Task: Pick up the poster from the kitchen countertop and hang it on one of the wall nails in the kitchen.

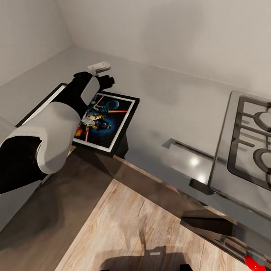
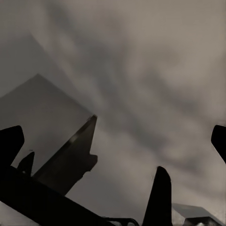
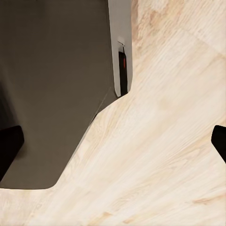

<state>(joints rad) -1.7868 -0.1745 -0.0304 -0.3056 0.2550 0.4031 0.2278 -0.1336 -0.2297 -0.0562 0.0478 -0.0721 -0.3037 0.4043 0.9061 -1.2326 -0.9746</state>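
Poster (image 1: 106, 121) lies flat on the kitchen countertop (image 1: 169, 104), corner overhanging the front edge for easier grabbing, left gripper (image 1: 105, 79) at its far edge, jaws spread, nothing pinched; right gripper (image 3: 113, 141) jaws spread over the floor (image 3: 160, 160).

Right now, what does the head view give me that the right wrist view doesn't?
Head view alone: the poster overhanging the kitchen countertop edge, the left arm reaching over it with the left gripper past its far end, and the steel hob. Right wrist view alone: the right gripper with fingertips wide apart, pointing down at a dark panel. Both share the wooden floor.
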